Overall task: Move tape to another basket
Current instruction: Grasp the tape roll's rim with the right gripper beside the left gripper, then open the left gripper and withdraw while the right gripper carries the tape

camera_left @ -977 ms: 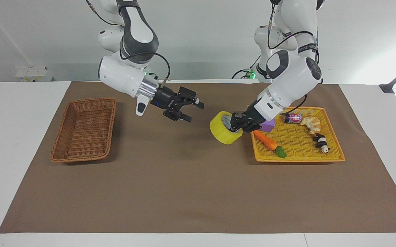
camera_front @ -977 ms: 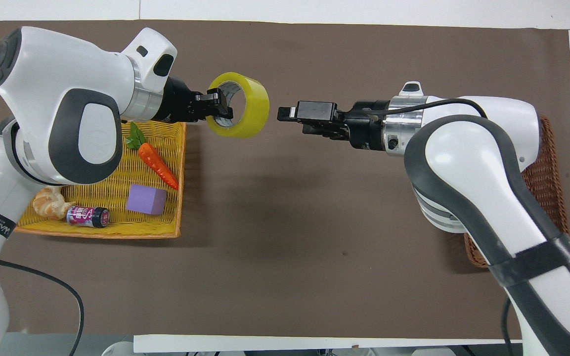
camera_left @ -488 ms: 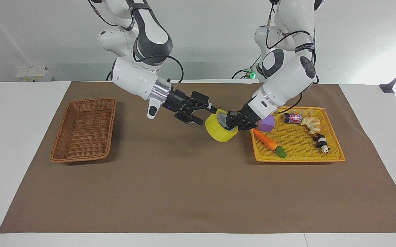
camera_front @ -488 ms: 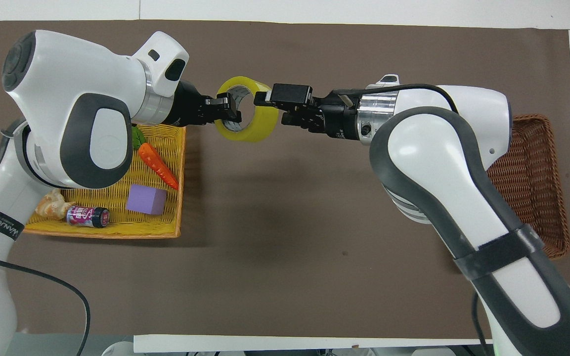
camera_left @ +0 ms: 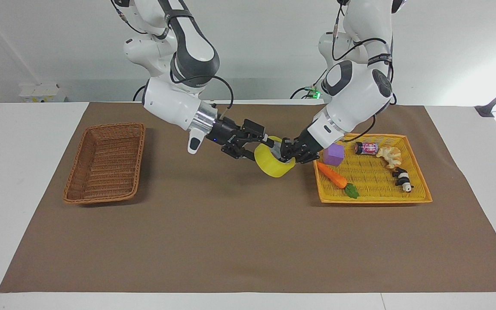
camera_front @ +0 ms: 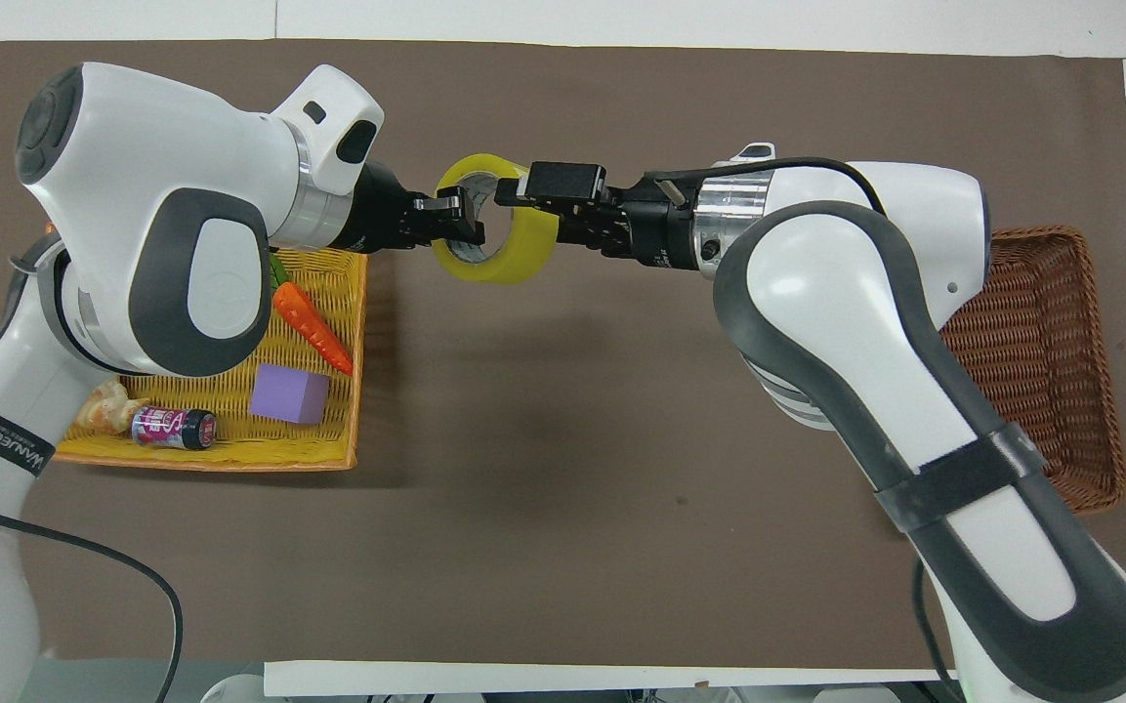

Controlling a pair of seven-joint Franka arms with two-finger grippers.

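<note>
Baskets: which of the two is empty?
The brown wicker basket at the right arm's end of the table; nothing shows inside it. The yellow tray basket holds a carrot, purple block and other items.

Both arms have glossy white shells with dark grey joint caps, silver wrist rings and black cables looping along them. The left arm (camera_front: 162, 244) wears a black band with white lettering. The right arm (camera_front: 875, 322) carries a grey strap. Each claw is black.
</note>
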